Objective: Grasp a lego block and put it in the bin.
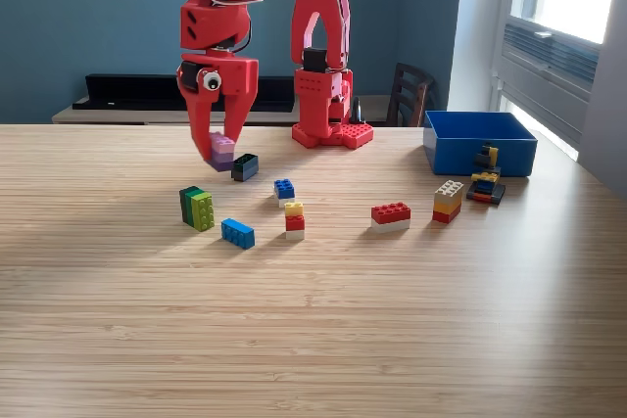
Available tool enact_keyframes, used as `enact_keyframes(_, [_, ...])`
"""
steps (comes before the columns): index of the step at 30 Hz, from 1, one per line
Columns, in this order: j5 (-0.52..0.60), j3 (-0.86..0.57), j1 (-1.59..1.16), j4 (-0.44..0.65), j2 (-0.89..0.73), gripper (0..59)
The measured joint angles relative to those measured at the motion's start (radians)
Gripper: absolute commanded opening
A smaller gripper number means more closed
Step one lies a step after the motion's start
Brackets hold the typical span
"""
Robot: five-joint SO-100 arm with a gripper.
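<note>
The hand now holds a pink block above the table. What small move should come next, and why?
Probably swing the arm toward the exterior view's right, keeping height. The hand is shut on the pink block, lifted clear of the table, while the blue bin sits far to the right. Other blocks, such as the dark block, lie beneath, so staying high likely avoids them.
</note>
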Motion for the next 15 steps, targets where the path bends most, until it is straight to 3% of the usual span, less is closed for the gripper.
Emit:
enact_keyframes(8, [-0.141, -0.206, -0.373, 0.235, 0.000, 0.0])
enact_keyframes(15, [-0.225, -0.301, -0.742, 0.356, 0.000, 0.0])
